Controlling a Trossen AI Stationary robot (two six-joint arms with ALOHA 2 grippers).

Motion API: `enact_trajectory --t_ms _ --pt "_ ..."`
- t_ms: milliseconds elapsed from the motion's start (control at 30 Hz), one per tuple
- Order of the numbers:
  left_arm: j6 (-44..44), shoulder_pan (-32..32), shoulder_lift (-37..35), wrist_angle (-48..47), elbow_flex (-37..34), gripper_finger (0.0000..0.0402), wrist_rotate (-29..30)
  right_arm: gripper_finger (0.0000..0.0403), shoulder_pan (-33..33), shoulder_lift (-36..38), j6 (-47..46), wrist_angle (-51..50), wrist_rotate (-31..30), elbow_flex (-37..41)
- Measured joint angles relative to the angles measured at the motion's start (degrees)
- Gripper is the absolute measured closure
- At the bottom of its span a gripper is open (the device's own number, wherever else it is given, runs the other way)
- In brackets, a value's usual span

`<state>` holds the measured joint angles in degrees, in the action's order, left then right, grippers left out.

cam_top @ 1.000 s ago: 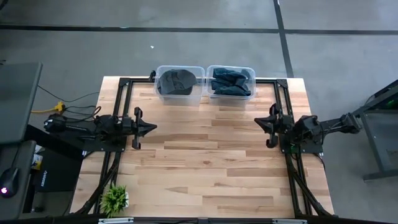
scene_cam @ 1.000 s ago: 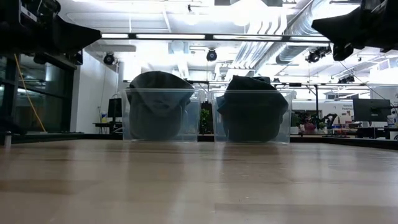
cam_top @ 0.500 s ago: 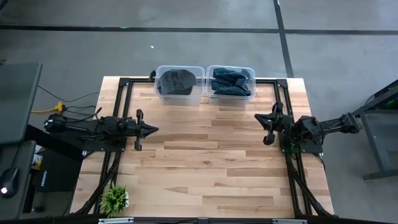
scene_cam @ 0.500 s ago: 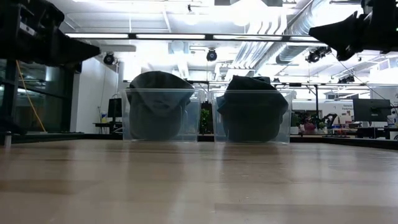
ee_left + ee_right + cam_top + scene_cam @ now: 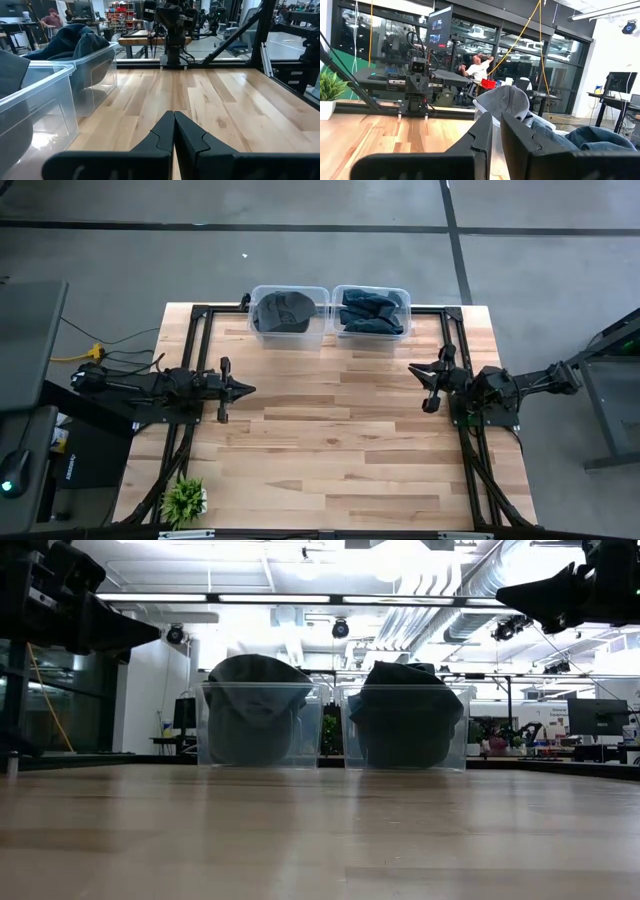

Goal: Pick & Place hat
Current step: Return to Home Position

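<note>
Well apart: gray cap (image 5: pixel 280 311), left gripper (image 5: pixel 248 389)

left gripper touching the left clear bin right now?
Apart. High view: the left gripper sits over the table at its left side, with bare wood plainly separating it from the left clear bin at the far edge.

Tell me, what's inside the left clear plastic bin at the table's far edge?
A gray cap fills the clear plastic bin, its crown rising above the rim. Whatever lies beneath it is covered.

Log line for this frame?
left pincer shut, empty | right pincer slightly open, empty | gray cap in left bin | blue cap in right bin
</note>
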<state>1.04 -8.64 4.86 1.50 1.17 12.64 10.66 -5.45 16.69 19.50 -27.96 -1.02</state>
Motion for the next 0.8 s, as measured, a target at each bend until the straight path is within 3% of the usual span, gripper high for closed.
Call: enact_trajectory --t_ms 800 --pt "-0.02 0.00 0.01 -0.16 0.00 0.0401 -0.02 0.0368 0.00 0.00 -0.09 -0.01 0.04 0.00"
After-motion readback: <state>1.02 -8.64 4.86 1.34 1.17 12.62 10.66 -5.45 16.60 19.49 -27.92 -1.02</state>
